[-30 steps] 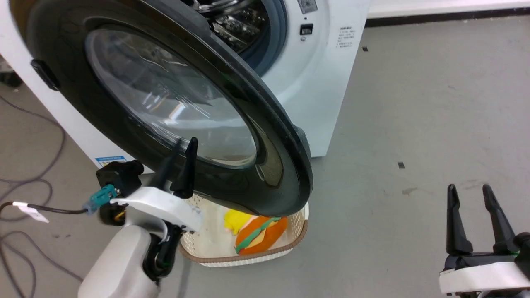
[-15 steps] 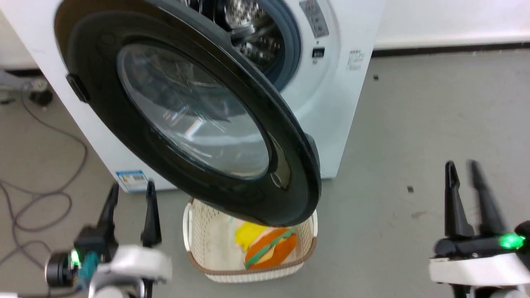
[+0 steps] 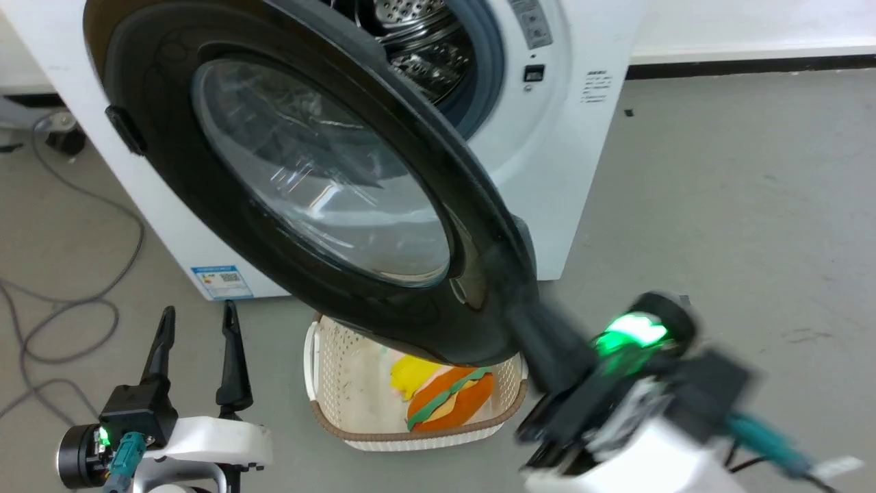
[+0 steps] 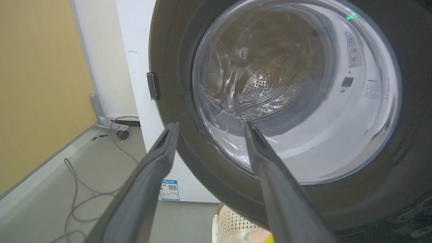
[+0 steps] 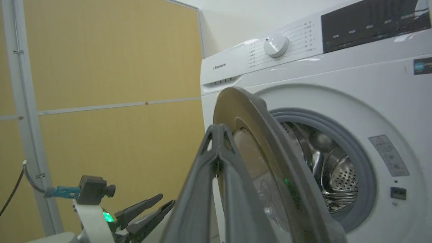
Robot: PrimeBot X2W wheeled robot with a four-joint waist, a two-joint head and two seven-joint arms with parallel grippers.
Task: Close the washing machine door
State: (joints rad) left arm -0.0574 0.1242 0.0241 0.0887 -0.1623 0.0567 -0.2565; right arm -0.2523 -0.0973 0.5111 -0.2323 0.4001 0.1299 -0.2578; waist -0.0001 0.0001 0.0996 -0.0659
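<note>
In the head view the washing machine stands on the floor near the far wall. The washing machine door is swung wide open, its free edge hanging over a cream basket on the floor. The right gripper is blurred, and its dark fingers run up to the door's lower free edge. I cannot tell from here whether they touch it. The left gripper sits low at the near left, fingers spread and empty, well apart from the door.

In the left wrist view the left gripper is released, one finger either side of the lower left of the glass. The door lies beyond the tips, not between them, and the white machine shows behind it.

In the right wrist view the right gripper is clenched on nothing, tips together. The door is edge-on just beside the fingers on that view's right. The steel drum is open behind it in the machine. The left gripper waits low in this view.

The step in hand looks like the push. It should go best with the closed fingers pressed on the black rim near the free edge, not on the glass. They should follow the door's arc until the latch catches, with the left arm kept out of the swing.
</note>
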